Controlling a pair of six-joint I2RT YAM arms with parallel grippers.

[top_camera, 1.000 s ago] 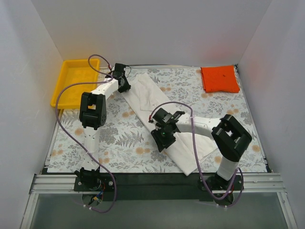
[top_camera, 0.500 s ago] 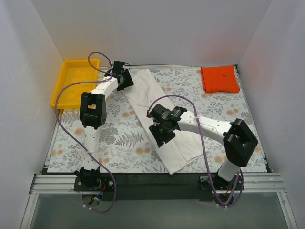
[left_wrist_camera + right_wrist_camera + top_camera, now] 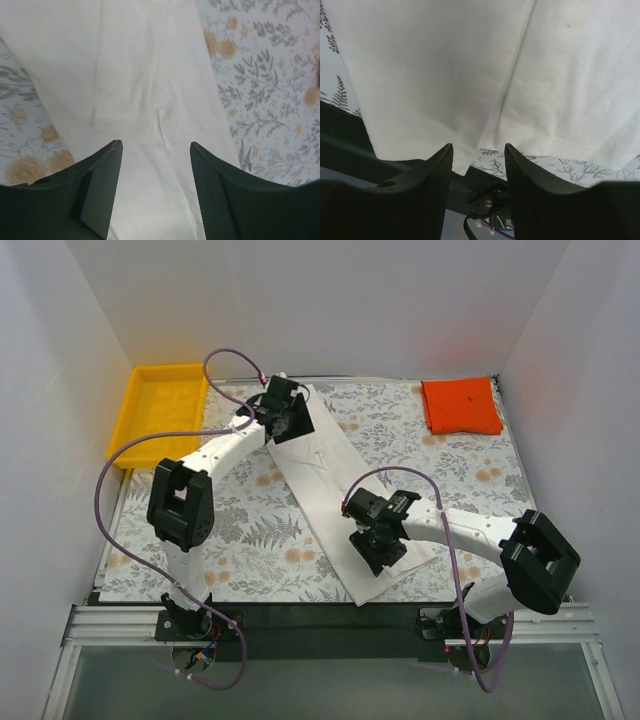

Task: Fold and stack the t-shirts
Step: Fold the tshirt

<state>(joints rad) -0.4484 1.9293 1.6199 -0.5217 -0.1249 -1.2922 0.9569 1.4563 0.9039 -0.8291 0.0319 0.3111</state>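
The white t-shirt [image 3: 330, 485] lies as a long folded strip, running diagonally from the far left toward the near edge. My left gripper [image 3: 289, 421] hovers over its far end. In the left wrist view the left gripper [image 3: 155, 145] is open, with only flat white t-shirt cloth [image 3: 135, 75] below the gap. My right gripper [image 3: 384, 548] is above the strip's near end. It is open in the right wrist view too [image 3: 478, 147], empty, just past the white t-shirt's hem [image 3: 445, 75]. The orange-red t-shirt [image 3: 460, 405] lies folded square at the far right corner.
A yellow tray [image 3: 160, 410] sits at the far left, beside the floral mat [image 3: 230, 530]. The black near edge of the table [image 3: 300, 615] lies just below the strip's end. White walls close in three sides.
My left gripper opened and moved right, onto the shirt's far end. The right gripper swept right and nearer along the shirt, which still lies as a strip.
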